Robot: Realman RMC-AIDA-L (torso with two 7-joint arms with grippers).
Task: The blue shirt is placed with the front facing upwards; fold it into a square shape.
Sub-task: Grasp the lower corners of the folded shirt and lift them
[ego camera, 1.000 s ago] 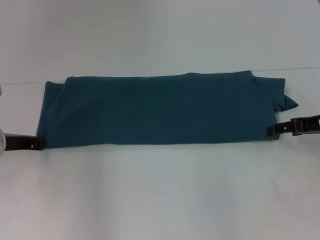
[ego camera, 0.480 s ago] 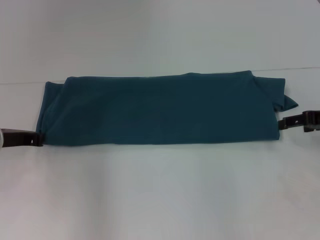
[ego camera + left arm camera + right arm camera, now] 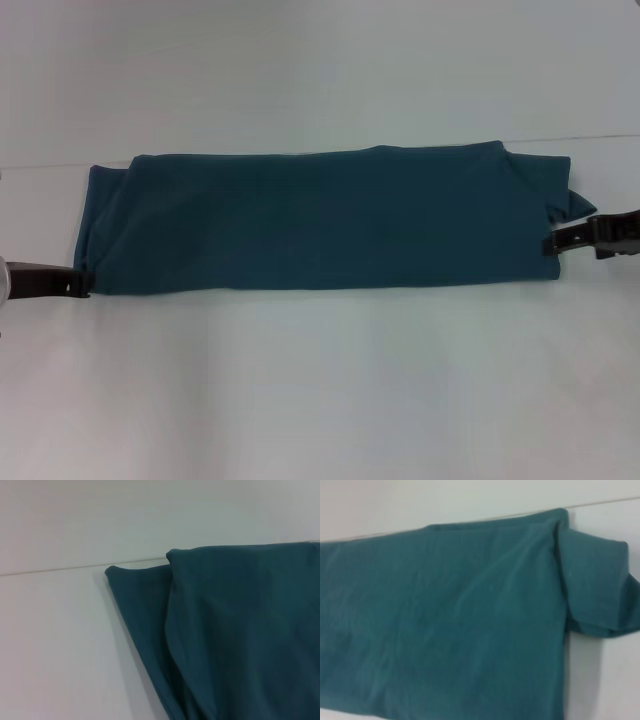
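A: Where's the shirt [image 3: 320, 220]?

B: Middle of the head frame, lying flat on the white table [image 3: 320, 390] as a long band running left to right. No print showing, plain teal on top.

A: Sleeve?

B: One pokes out at the band's upper right end (clear in the right wrist view too [image 3: 595, 590]). In the left wrist view a lower layer [image 3: 140, 615] sticks out past the top fold.

A: Left gripper [image 3: 82, 284]?

B: Left edge, tip touching the shirt's lower left corner. Fingers: can't tell, spread or pressed.

A: Right gripper [image 3: 550, 243]?

B: Right edge, tip at the shirt's right end just below the sleeve. Same, can't tell whether it's pinching cloth.
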